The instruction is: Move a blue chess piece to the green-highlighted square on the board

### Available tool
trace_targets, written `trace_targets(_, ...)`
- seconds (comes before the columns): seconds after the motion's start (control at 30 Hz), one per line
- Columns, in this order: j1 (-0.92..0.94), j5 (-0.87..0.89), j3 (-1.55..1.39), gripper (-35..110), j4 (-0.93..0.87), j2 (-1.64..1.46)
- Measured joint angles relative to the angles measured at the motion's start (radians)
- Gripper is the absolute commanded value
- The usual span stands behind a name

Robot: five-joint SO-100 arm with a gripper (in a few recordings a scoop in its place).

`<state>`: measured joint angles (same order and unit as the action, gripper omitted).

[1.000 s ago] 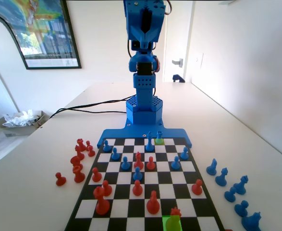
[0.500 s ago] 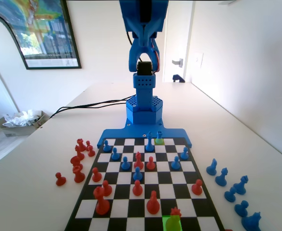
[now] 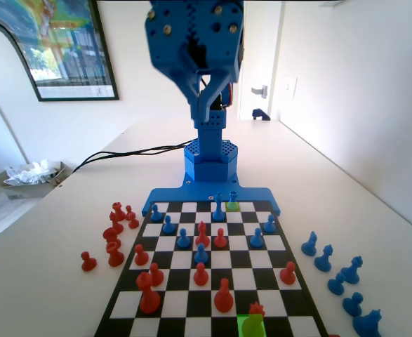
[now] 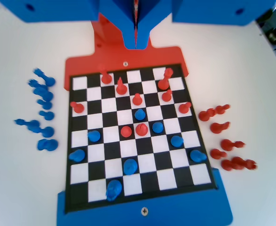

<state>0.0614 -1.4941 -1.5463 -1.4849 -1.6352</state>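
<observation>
Tool (image 4: 136, 28) hangs high above the board (image 4: 138, 200), jaws together.

A framed poster (image 3: 48, 45) hangs on the white wall above a white desk (image 3: 346, 182), where black cables (image 3: 128, 154) trail toward a small tray of crumpled paper (image 3: 30, 175). Captured red chessmen (image 3: 114, 235) cluster at left in the fixed view, spare blue chessmen (image 3: 342, 277) at right.

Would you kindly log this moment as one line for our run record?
pincer shut, empty, high over board | blue chess piece on yellow-green square | green-highlighted square holds red piece
</observation>
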Motion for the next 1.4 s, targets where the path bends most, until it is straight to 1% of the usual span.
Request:
trace_targets(0.07, -0.011, 0.006, 0.046, 5, -0.025, 0.060)
trace_targets(0.23, -0.060, 0.025, 0.115, 6, 0.000, 0.183)
trace_targets(0.47, -0.067, 0.011, 0.147, 8, 0.138, 0.308)
trace_targets(0.53, -0.075, -0.011, 0.167, 8, 0.207, 0.368)
trace_targets(0.67, -0.072, -0.034, 0.233, 8, 0.253, 0.480)
trace_targets(0.93, -0.095, -0.034, 0.328, 9, 0.267, 0.594)
trace_targets(1.13, -0.147, -0.025, 0.328, 9, 0.293, 0.609)
trace_targets(1.4, -0.160, -0.009, 0.348, 9, 0.308, 0.673)
